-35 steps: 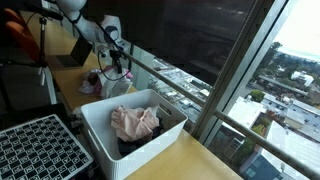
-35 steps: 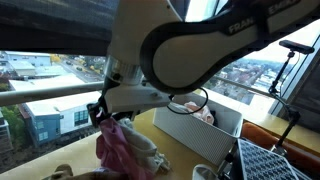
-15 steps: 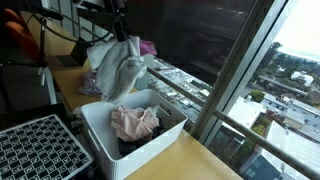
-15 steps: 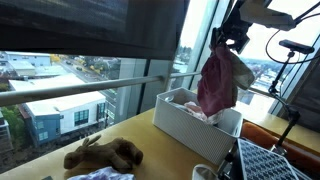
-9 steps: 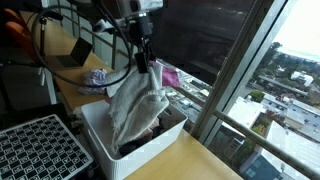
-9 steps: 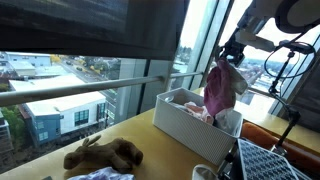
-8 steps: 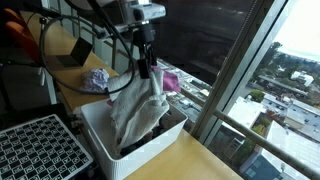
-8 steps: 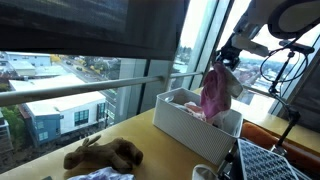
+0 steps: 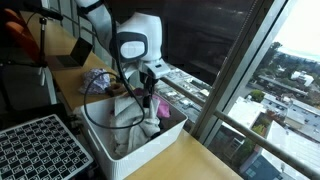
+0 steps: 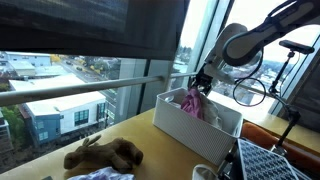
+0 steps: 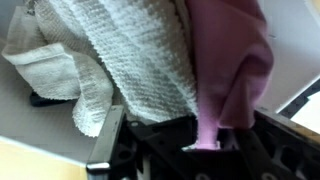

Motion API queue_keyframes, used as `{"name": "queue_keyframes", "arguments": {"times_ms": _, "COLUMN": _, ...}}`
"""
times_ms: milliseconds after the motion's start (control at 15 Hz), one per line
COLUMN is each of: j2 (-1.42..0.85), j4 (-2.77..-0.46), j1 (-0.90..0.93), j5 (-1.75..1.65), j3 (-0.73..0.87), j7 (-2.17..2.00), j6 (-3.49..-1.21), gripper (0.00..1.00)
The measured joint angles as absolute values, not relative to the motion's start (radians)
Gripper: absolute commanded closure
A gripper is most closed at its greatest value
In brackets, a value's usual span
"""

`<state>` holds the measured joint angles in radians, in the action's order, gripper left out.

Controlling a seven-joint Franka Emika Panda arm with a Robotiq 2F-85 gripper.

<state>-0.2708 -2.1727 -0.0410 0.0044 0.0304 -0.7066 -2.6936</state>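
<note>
A wood table (image 9: 195, 158) held a white bin (image 9: 145, 148). In an exterior view, a checkered board (image 9: 35, 148) lay at the bin's 9 o'clock, a purple rag (image 9: 97, 78) at 11. A brown toy (image 10: 105, 155) lay there too.

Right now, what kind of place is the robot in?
Probably a high-up office or lab: tall windows over the city, a wooden counter, and a bin holding a cloth.
</note>
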Motion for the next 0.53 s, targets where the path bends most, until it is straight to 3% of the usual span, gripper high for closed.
{"name": "queue_keyframes", "arguments": {"times_ms": 267, "j2": -0.332, "j4": -2.069, "j1": -0.026, "j5": 0.047, "j3": 0.034, "j7": -0.608, "j6": -2.633, "gripper": 0.39}}
{"name": "queue_keyframes", "arguments": {"times_ms": 533, "j2": -0.227, "j4": -2.017, "j1": 0.087, "j5": -0.101, "j3": 0.065, "j7": -0.677, "j6": -2.504, "gripper": 0.12}}
